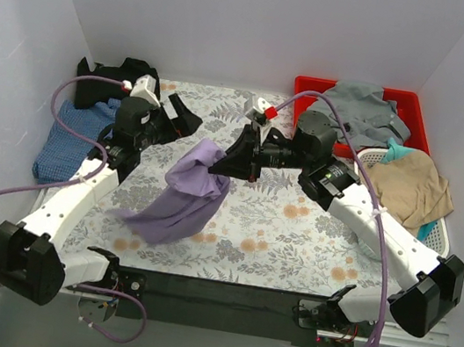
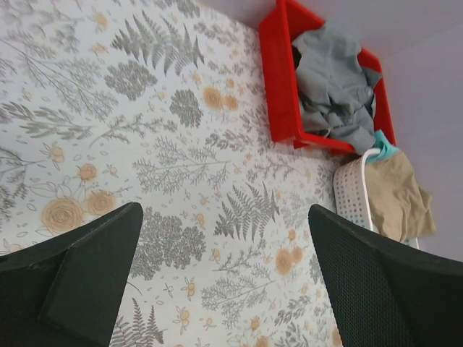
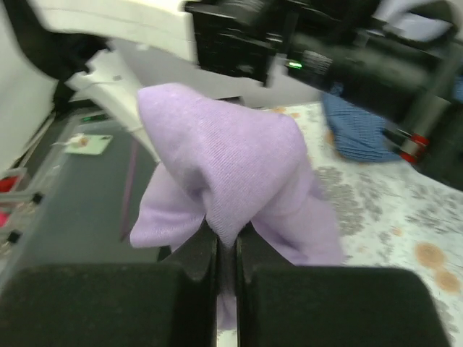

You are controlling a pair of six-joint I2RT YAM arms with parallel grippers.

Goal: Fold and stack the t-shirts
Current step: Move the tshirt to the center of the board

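T-shirt [image 1: 185, 197], lilac | top clamped in right fingers [image 3: 108, 303], drooping near-left | left fingers [image 2: 79, 282] apart, empty, just far-left of it

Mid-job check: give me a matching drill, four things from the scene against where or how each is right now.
Things
1. soft lilac-purple cloth t-shirt
2. blue fine-checked cloth t-shirt
3. crumpled grey cloth garment
4. left gripper

Places or states
a. in the red plastic tray
b. open, holding nothing
c. pinched in the right gripper
d. lying at the far left

Pairs: 1-c, 2-d, 3-a, 4-b
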